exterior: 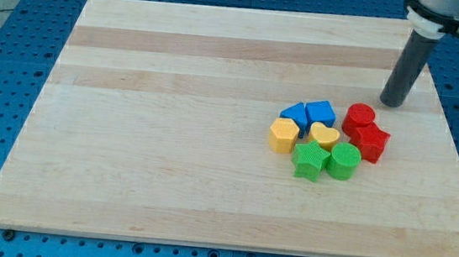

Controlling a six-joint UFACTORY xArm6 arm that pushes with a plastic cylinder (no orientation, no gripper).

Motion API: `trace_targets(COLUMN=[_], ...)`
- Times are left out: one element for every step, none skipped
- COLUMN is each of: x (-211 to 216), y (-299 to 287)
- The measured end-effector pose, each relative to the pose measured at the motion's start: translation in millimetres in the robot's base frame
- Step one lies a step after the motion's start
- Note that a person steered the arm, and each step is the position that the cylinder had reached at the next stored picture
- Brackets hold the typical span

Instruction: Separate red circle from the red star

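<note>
The red circle point(360, 117) sits right of centre on the wooden board point(169, 140), touching the red star point(370, 143) just below and to its right. My tip point(393, 103) rests on the board a little up and to the right of the red circle, a small gap apart from it. The rod rises from the tip toward the view's top right.
A cluster lies left of the red pair: a blue block point(297, 115), a second blue block point(320, 113), a yellow hexagon-like block point(284, 135), a yellow heart point(324, 136), a green star point(310, 161) and a green circle point(345, 161).
</note>
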State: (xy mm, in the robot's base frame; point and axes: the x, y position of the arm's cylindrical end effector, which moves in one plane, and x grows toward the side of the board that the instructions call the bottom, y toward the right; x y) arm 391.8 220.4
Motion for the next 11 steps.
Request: trace_targets(x=[11, 20, 21, 24, 28, 36, 42, 42, 42, 42, 42], y=[0, -2, -9, -13, -17, -23, -29, -38, -44, -51, -51])
